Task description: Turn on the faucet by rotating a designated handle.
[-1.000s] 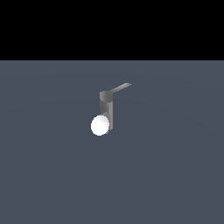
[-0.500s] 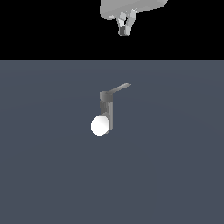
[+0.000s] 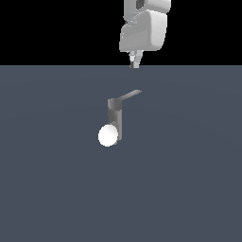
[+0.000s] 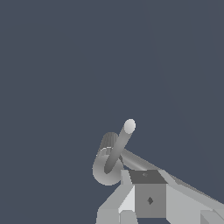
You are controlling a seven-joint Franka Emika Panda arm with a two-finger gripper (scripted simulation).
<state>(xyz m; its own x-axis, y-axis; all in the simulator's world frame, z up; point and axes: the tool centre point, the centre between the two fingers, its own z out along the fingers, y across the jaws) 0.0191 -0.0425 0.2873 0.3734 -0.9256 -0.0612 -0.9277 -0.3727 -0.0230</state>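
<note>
Grey faucet (image 3: pixel 115 122) upright, handle (image 3: pixel 130 96) projecting from its top; gripper (image 3: pixel 135 63) above, apart, grip state unclear

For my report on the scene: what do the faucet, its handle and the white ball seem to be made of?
It is a render, so this is only appearance. The faucet looks like dull grey matte metal with flat shading. The handle looks alike but lighter. The white ball is plain, uniform white, possibly plastic.
</note>
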